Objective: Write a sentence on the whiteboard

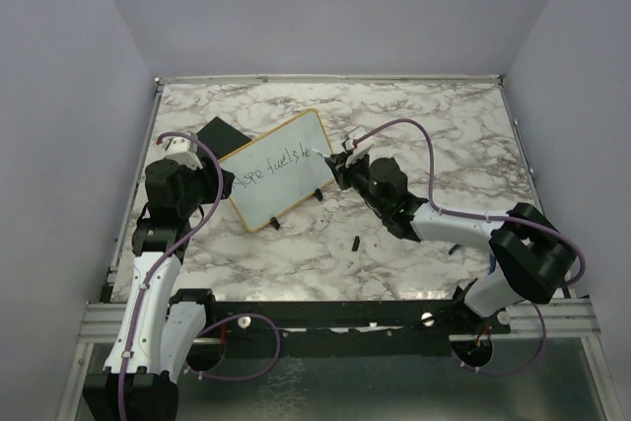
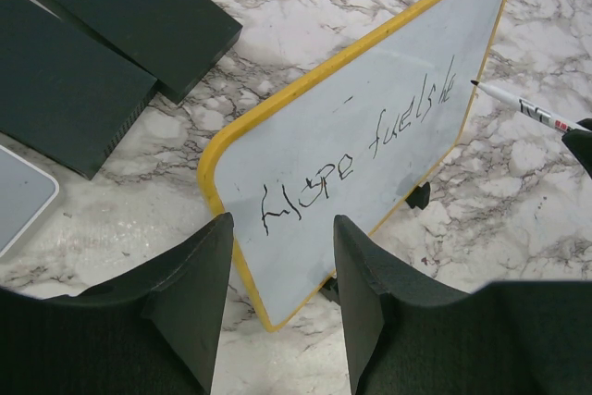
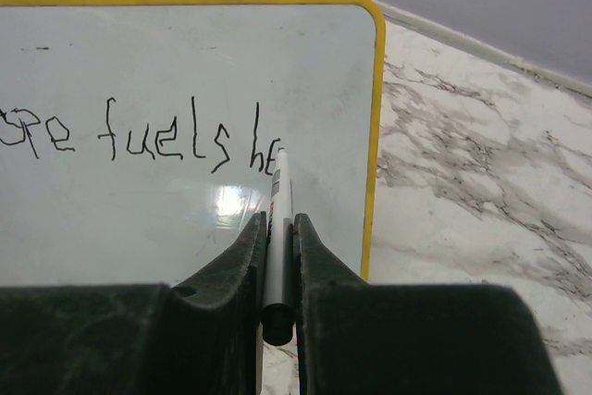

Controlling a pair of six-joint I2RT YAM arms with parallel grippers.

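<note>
Right gripper (image 3: 279, 225) is clamped tight on a slim white marker (image 3: 280, 187), its matte dark fingers pressed flat against the round barrel on both sides; the dark tip pokes out ahead of the fingertips and sits right at the whiteboard (image 3: 185, 53), just past the last letter; the sentence (image 3: 139, 141), thin wobbly dark strokes reading "ope fuels he" in the right wrist view, runs off to the left of the tip; the surface is glossy white, with a glare patch just ahead of the fingers; a thin yellow frame (image 3: 375, 117) curves round a soft corner ahead and to the right; the veined marble table (image 3: 462, 164) lies beyond that edge. Left gripper (image 2: 282, 256) has its chunky dark fingers about half open, gripping nothing I can see; the board's near rounded corner sits in the gap between them, tilted up on a little black foot (image 2: 418, 196); contact with the frame, can't tell; two flat black blocks (image 2: 129, 6), sharp-edged rectangles, lie ahead and to the left.
</note>
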